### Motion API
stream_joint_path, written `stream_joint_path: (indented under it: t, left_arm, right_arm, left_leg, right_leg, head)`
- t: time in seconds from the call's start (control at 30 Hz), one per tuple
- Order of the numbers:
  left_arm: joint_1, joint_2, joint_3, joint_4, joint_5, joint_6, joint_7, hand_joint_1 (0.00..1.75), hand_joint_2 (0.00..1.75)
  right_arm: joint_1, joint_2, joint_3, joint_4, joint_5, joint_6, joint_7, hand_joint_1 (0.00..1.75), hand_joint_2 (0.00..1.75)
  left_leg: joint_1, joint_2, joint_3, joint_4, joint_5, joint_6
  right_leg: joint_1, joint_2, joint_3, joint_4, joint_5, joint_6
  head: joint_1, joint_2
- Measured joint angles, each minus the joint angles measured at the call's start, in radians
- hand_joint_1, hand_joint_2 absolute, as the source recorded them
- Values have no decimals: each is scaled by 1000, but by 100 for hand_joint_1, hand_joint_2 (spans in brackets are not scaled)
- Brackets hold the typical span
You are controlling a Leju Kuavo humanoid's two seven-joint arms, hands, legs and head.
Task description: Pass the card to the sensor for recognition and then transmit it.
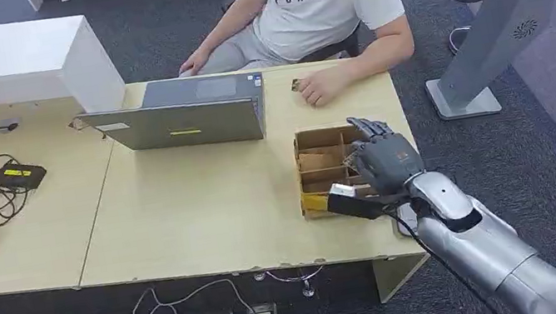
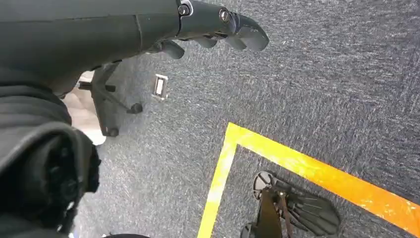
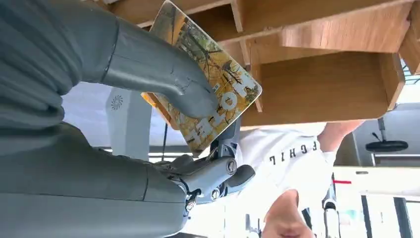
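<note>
From the head view, the right hand (image 1: 383, 159) sits over the divided cardboard box (image 1: 319, 169) on the bench (image 1: 199, 212) — lifting could snag a divider. The left wrist view shows the left hand (image 2: 218, 27) empty, fingers loosely apart, above carpet. The right wrist view shows the card (image 3: 210, 94) pinched thumb-to-finger near one edge — it may pivot or slip.

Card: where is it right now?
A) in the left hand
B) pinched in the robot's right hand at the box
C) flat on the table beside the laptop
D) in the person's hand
B: the right wrist view shows the right hand pinching the card at the wooden box.
</note>
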Motion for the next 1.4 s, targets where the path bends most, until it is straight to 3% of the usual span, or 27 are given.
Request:
stream_joint_path:
  t: [0.5, 0.73, 1.2, 1.4]
  left_arm:
    - [2, 0, 0, 0, 0, 0, 0, 0, 0]
    - [2, 0, 0, 0, 0, 0, 0, 0, 0]
    - [-6, -6, 0, 0, -19, -21, -4, 0, 0]
    - [-31, -9, -2, 0, -37, -29, 0, 0, 0]
  right_arm:
    - [2, 0, -19, -26, 16, 0, 5, 175, 175]
    - [-8, -3, -64, -51, 21, -64, -2, 175, 175]
    - [-71, 0, -177, -81, 46, -108, -44, 175, 175]
    - [-112, 34, -209, -26, 89, -151, -79, 175, 175]
  left_leg:
    - [0, 0, 0, 0, 0, 0]
    - [0, 0, 0, 0, 0, 0]
    - [0, 0, 0, 0, 0, 0]
    - [0, 0, 0, 0, 0, 0]
  right_leg:
    - [0, 0, 0, 0, 0, 0]
    - [0, 0, 0, 0, 0, 0]
    - [0, 0, 0, 0, 0, 0]
    - [0, 0, 0, 0, 0, 0]
  head:
    - [0, 0]
    - [0, 0]
    - [0, 0]
    - [0, 0]
